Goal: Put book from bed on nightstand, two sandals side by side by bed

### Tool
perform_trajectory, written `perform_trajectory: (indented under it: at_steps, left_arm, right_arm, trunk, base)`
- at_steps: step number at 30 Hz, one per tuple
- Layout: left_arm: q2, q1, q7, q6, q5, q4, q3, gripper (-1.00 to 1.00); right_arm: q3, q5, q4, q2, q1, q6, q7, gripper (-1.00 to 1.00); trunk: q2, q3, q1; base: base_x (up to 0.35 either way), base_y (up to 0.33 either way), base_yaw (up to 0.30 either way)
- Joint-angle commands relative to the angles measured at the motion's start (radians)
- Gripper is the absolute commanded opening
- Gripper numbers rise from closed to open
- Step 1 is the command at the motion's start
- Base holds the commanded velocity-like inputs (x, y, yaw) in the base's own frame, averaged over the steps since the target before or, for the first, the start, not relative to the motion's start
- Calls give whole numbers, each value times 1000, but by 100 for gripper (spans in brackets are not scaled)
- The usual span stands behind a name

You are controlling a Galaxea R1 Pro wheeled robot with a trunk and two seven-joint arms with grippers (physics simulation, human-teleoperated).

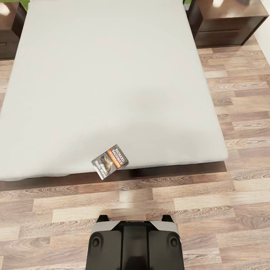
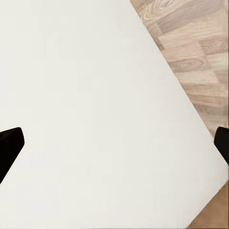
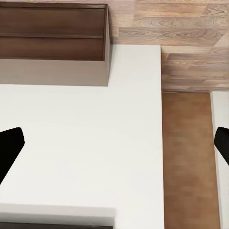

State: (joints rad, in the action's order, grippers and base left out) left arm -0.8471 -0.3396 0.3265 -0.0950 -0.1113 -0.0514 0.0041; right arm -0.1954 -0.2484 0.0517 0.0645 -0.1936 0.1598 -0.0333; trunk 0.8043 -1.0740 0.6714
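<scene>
on the bed near its foot edge, the book; both pincers spread, holding nothing

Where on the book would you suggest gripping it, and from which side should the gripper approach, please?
Probably the corner of the book that juts past the near edge of the bed, approached from the floor side. The book lies flat and skewed, so only that overhanging corner seems to offer room for a finger underneath.

Open floor before bed
</scene>
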Motion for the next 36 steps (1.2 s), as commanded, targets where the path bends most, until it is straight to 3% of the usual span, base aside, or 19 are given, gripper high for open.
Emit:
perform_trajectory:
  at_steps: [1, 2, 5, 6, 8, 9, 12, 13, 15, 16, 19, 20, 25, 36]
  left_arm:
    - [16, 13, 4, -3, -11, 3, 1, 100]
    - [16, 13, 4, -3, -11, 3, 1, 100]
    - [62, 54, 3, -7, -10, 4, 2, 100]
    - [62, 54, 3, -7, -10, 4, 2, 100]
    - [97, 78, 2, -10, -10, 4, 2, 100]
    - [97, 78, 2, -10, -10, 4, 2, 100]
    - [163, 111, -3, -13, -9, 4, 2, 100]
    - [163, 111, -3, -13, -9, 4, 2, 100]
    - [212, 131, -5, -15, -9, 4, 2, 100]
    - [212, 131, -5, -15, -9, 4, 2, 100]
    - [282, 162, -7, -17, -10, 3, 1, 100]
    - [282, 162, -7, -17, -10, 3, 1, 100]
    - [367, 198, -10, -18, -11, 3, 1, 100]
    - [426, 214, -16, -31, -12, 2, -1, 100]
  right_arm:
    - [-9, -8, 2, 0, -1, 2, -3, 100]
    - [-9, -8, 2, 0, -1, 2, -3, 100]
    - [-9, -8, 2, 0, -1, 4, -3, 100]
    - [-9, -8, 2, 0, -1, 4, -3, 100]
    - [-10, -8, 2, 0, -1, 5, -3, 100]
    - [-10, -8, 2, 0, -1, 5, -3, 100]
    - [-10, -8, 2, 0, -1, 5, -3, 100]
    - [-10, -8, 2, 0, -1, 5, -3, 100]
    - [-10, -7, 3, 0, 0, 5, -3, 100]
    - [-10, -7, 3, 0, 0, 5, -3, 100]
    - [-10, -7, 13, 0, 0, 6, -2, 100]
    - [-10, -7, 13, 0, 0, 6, -2, 100]
    - [-12, -5, 37, 7, 0, 6, -2, 100]
    - [-25, 4, 71, 34, 3, 6, 11, 100]
  trunk:
    - [1, 0, 0]
    - [1, 0, 0]
    - [1, 0, 0]
    - [1, 0, 0]
    - [1, 0, 0]
    - [1, 0, 0]
    - [1, 0, 0]
    - [1, 0, 0]
    - [1, 0, 0]
    - [1, 0, 0]
    - [1, 0, 0]
    - [1, 0, 0]
    - [1, 0, 0]
    - [1, 0, 0]
  base:
    - [0, 0, 0]
    - [0, 0, 0]
    - [0, 0, 0]
    - [0, 0, 0]
    - [0, 0, 0]
    - [0, 0, 0]
    - [0, 0, 0]
    - [0, 0, 0]
    - [0, 0, 0]
    - [0, 0, 0]
    - [0, 0, 0]
    - [0, 0, 0]
    - [0, 0, 0]
    - [0, 0, 0]
